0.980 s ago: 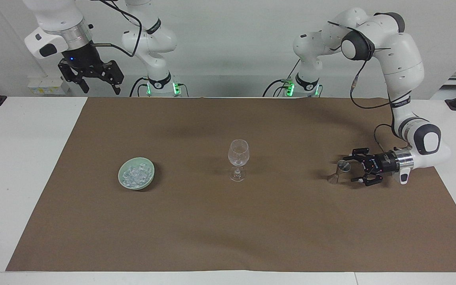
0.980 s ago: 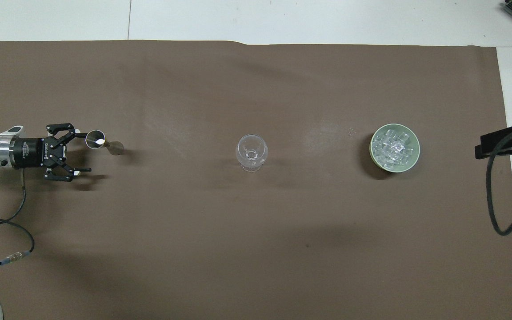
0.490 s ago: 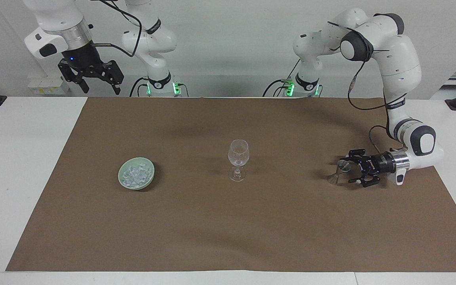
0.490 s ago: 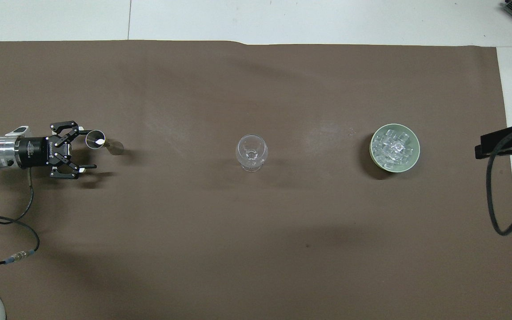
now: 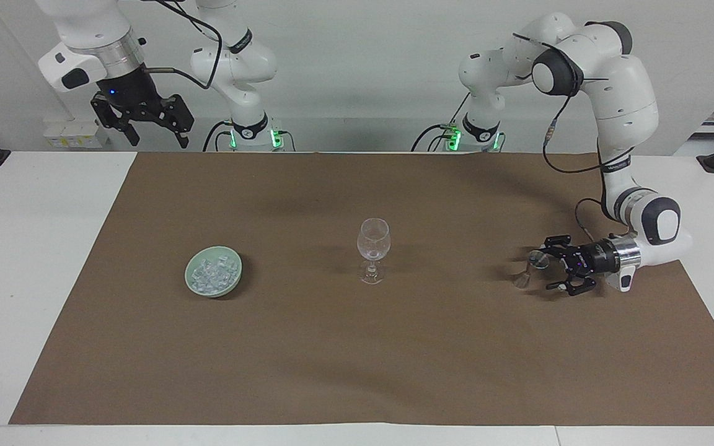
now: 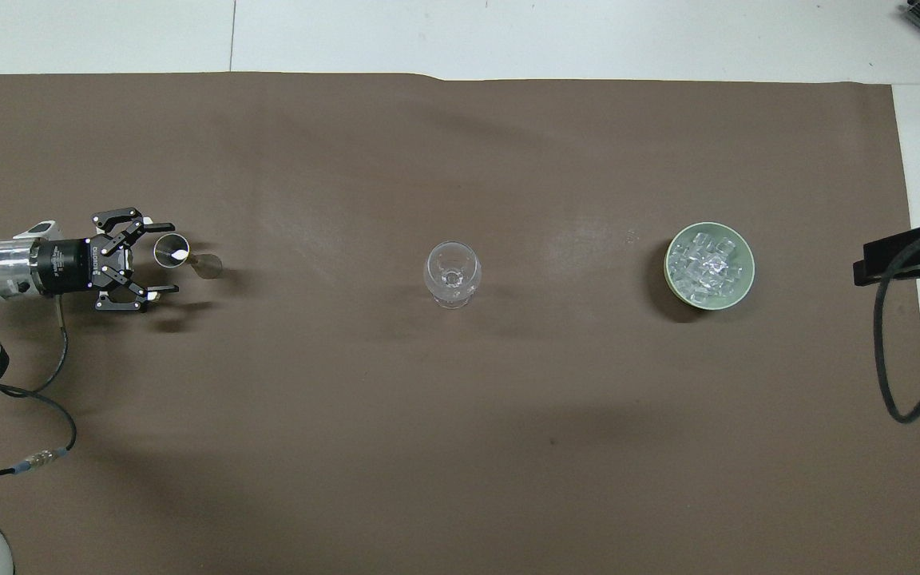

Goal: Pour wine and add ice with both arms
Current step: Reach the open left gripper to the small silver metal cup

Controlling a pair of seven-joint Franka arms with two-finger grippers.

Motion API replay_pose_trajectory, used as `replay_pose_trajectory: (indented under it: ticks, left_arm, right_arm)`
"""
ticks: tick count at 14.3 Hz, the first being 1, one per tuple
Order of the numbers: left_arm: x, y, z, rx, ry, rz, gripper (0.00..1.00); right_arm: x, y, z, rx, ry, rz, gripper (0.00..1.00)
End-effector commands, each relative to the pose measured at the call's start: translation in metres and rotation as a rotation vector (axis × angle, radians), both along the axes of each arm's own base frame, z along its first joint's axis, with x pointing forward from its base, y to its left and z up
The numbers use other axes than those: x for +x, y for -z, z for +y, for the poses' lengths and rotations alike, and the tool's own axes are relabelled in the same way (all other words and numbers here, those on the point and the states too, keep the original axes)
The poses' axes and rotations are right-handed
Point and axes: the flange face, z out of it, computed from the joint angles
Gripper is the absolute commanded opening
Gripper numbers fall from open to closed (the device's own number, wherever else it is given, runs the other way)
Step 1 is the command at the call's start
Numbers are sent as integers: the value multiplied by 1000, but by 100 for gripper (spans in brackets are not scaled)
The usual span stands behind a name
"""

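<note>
**Left gripper spread at the jigger, right parked**

Left gripper (image 5: 549, 269) lies low and level, fingers apart, metal jigger (image 5: 529, 270) between its tips, no contact visible. Wine glass (image 5: 373, 249) stands well clear of it. Ice (image 5: 213, 273) heaped in green bowl (image 5: 233, 284) toward the right arm's end. Right gripper (image 5: 145, 127) waits raised, fingers apart.

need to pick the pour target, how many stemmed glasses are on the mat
1: the stemmed glass stands mid-mat, between the bowl of ice and the metal jigger.
</note>
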Motion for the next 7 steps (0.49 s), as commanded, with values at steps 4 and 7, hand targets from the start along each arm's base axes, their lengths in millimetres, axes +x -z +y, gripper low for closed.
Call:
replay_pose_trajectory:
  ticks: [4,7]
  left_arm:
    - [3,-1,-12,-1,-18,4,100]
    - [6,-2,-18,-1,-20,-5,100]
  right_arm:
    - [0,-3,-4,32,-4,1,100]
    - [0,-3,-3,32,-6,1,100]
